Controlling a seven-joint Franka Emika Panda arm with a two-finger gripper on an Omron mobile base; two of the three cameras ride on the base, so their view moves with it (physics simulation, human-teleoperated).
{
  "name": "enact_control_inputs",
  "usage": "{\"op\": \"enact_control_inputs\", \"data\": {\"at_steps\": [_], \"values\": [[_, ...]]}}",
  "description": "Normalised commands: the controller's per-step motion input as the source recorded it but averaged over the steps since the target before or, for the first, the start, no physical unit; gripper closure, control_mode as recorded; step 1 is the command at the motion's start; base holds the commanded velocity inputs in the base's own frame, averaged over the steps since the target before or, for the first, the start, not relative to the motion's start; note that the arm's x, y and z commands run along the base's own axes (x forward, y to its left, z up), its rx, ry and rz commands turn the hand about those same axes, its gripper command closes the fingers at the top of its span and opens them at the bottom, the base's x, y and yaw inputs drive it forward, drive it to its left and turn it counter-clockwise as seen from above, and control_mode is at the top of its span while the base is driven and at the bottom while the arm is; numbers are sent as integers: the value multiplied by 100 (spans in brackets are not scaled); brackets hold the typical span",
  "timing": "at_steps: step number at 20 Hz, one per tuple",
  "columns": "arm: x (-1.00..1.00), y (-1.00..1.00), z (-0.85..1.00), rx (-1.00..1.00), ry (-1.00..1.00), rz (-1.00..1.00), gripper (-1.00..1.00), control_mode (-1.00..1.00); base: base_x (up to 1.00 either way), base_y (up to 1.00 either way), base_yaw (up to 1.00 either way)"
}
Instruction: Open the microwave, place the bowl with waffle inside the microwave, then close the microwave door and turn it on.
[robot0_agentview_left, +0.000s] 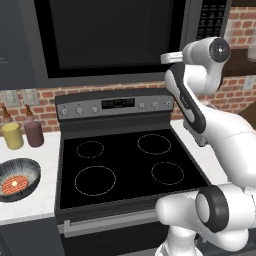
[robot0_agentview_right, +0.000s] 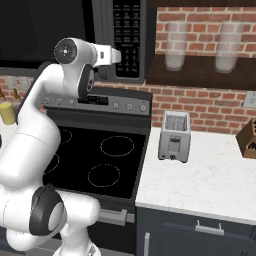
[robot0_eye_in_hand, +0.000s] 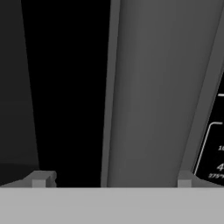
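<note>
Hand view: tool (robot0_eye_in_hand: 111, 179) spread wide, holding nothing, its two fingertips (robot0_eye_in_hand: 41, 178) either side of the grey right edge strip of the microwave door (robot0_eye_in_hand: 157, 96), black window to one side, keypad panel (robot0_eye_in_hand: 214, 148) to the other. Left base view: microwave (robot0_agentview_left: 35, 45) shut above the stove (robot0_agentview_left: 125, 160), four burner rings. One bowl (robot0_agentview_left: 17, 177) on the bench (robot0_agentview_left: 30, 210) left of the stove, one waffle (robot0_agentview_left: 15, 184) inside it. Two jars behind the bowl: yellow jar (robot0_agentview_left: 12, 136), mauve jar (robot0_agentview_left: 34, 133). Right base view: one toaster (robot0_agentview_right: 174, 136) on the bench right of the stove, two glasses (robot0_agentview_right: 175, 45) on a shelf (robot0_agentview_right: 200, 75) above.
</note>
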Motion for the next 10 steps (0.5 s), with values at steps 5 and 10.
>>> {"op": "enact_control_inputs", "data": {"at_steps": [5, 10], "values": [[23, -13, -2, 0, 0, 0, -100, -100, 0, 0, 0], [78, -4, -31, 0, 0, 0, -100, -100, 0, 0, 0]]}}
